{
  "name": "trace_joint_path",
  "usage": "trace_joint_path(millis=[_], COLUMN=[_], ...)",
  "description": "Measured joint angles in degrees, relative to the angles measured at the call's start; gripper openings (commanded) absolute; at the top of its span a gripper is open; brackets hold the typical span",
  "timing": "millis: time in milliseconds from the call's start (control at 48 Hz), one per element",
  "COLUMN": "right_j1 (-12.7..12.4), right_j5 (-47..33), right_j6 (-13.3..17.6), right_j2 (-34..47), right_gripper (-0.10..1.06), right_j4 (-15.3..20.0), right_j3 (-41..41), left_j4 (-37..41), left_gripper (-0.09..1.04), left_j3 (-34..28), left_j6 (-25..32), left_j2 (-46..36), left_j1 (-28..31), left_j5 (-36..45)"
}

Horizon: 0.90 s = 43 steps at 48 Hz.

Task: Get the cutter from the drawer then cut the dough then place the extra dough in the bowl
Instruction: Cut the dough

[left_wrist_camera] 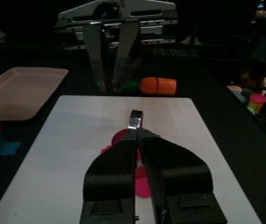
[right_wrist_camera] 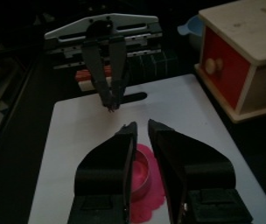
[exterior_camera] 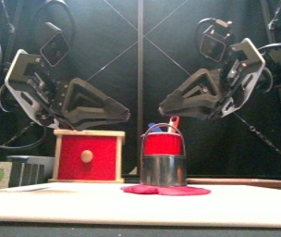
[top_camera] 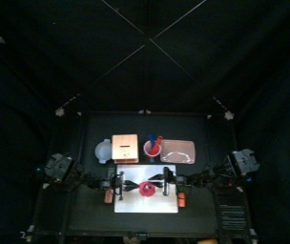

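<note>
L arm, R arm blk, angular; L tool, R tool blk, silver cross-plates.

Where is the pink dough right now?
In the top view the pink dough lies on the white cutting board at the table's front middle, in front of the red cup.

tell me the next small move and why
Likely swing the left gripper toward the wooden box: its red drawer front looks shut, the dough lies whole on the white board, and the box stands on that arm's side. The right gripper hangs opposite.
</note>
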Motion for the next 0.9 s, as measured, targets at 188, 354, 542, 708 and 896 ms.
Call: trace_joint_path(millis=[188, 354, 542, 708, 896], right_j1=[0.0, 0.0, 0.2, 1.6, 5.5], right_j5=[8.6, 9.7, 1.9, -4.4, -8.1], right_j6=[-0.4, -0.7, -0.2, -0.1, -0.1], right_j2=[0.0, -0.1, -0.4, -0.4, 0.6], right_gripper=[0.61, 0.64, 0.75, 0.99, 1.04], right_j4=[-0.2, -1.0, 2.1, 6.2, 9.2], right_j3=[-3.2, -3.8, -0.4, 3.3, 4.5], left_j4=[0.1, 0.0, 0.0, -0.3, -0.4], left_gripper=[0.5, 0.58, 0.77, 0.83, 0.83], left_j3=[0.0, -0.6, -0.9, -1.2, -3.1], left_j6=[5.9, 7.4, 7.4, 7.1, 5.6], left_j2=[-3.3, -4.2, -4.2, -4.2, -3.1], left_j1=[-0.1, 0.4, 0.5, 0.8, 2.3], left_j5=[6.8, 10.4, 10.5, 10.5, 11.3])
